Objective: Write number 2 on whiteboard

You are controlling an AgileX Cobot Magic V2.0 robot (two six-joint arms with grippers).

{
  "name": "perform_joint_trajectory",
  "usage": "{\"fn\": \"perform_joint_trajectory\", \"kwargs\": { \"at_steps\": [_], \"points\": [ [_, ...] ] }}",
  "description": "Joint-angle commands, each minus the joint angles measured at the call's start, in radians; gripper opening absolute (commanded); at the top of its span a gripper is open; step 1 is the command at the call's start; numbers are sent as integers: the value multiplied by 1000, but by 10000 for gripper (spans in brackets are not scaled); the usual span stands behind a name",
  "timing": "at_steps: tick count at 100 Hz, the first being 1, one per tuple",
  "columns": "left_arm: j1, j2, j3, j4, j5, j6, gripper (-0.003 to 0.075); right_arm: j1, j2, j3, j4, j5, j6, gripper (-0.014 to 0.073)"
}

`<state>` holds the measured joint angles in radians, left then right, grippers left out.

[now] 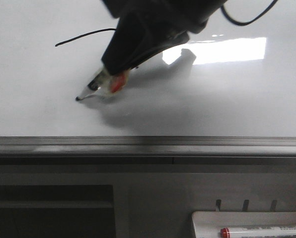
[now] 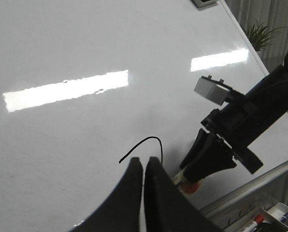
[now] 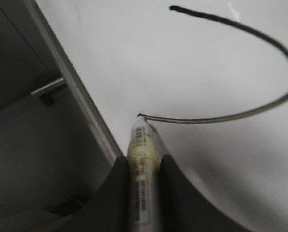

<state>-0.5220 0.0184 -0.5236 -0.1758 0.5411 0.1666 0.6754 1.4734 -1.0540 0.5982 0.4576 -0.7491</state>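
Stroke (image 3: 240, 113) ends at right pincer's (image 3: 143, 174) marker (image 3: 143, 150) tip.

The marker (image 3: 143, 183) carries a printed label, too blurred to read. The whiteboard (image 1: 34, 74) shows only an unfinished black stroke (image 3: 260, 72).

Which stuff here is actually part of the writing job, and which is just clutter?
In use:
- whiteboard
- number 2, partly drawn
- marker in right gripper

Lying about:
- red-capped marker in tray
- left gripper, shut, holding nothing
- potted plant
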Motion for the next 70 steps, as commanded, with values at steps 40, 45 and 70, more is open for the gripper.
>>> {"fn": "perform_joint_trajectory", "kwargs": {
  "at_steps": [40,45,70],
  "points": [
    [-7,17,-22,-15,-78,-9,-20,-146,-68,-24,-35,44,45,-60],
    [-7,17,-22,-15,-78,-9,-20,-193,-94,-18,-35,82,47,-60],
    [-7,17,-22,-15,-78,-9,-20,-433,-262,93,-38,146,49,-60]
  ]
}}
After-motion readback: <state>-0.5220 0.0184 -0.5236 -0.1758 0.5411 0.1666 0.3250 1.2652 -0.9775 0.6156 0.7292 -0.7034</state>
